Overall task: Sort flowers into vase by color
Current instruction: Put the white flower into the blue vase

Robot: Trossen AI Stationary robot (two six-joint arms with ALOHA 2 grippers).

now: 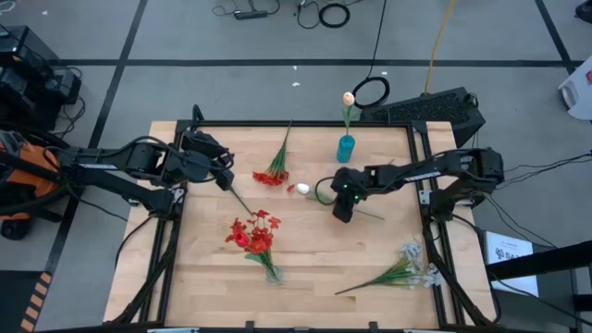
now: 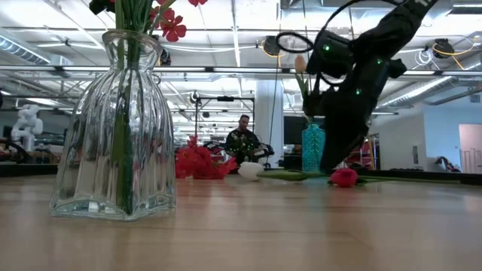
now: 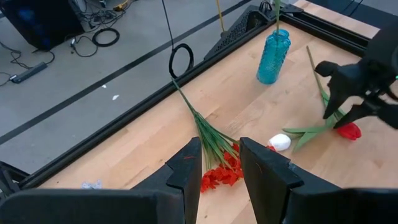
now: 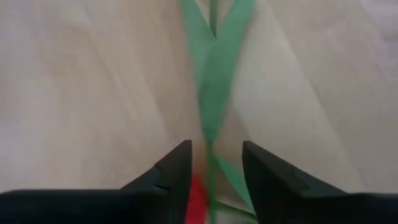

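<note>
1. High view: the right end effector (image 1: 342, 209) is down over the middle of the table (image 1: 305, 277), at the stem of a red rosebud lying beside a white tulip bud (image 1: 302, 189). The left end effector (image 1: 225, 178) hovers near the table's left edge, just beside a red blossom spray (image 1: 271, 174). A clear vase with red flowers (image 1: 255, 236) stands toward the front; a blue vase (image 1: 345, 147) holding a cream tulip (image 1: 349, 97) stands near the far edge; a white spray (image 1: 407, 270) lies at the front right, close to the frame rail.

2. Low view: the red rosebud (image 2: 344, 177) and white bud (image 2: 249, 170) lie flat on the table, the right arm coming down just behind them. The clear vase (image 2: 117, 128) is nearest the camera. A person (image 2: 242, 138) sits far behind.

3. Left wrist view: the left end effector's fingers (image 3: 266, 172) stand apart and empty above the red spray (image 3: 219, 172).

4. Right wrist view: the right fingers (image 4: 169, 176) are spread on either side of the green stalk (image 4: 211, 81), not yet closed on it; a bit of red shows between them.

5. Judged step: picking up the rosebud. Next, close on the stalk, lift clear, then carry it to the clear red vase. Open table lies between; the white bud sits close by and could be nudged.
</note>
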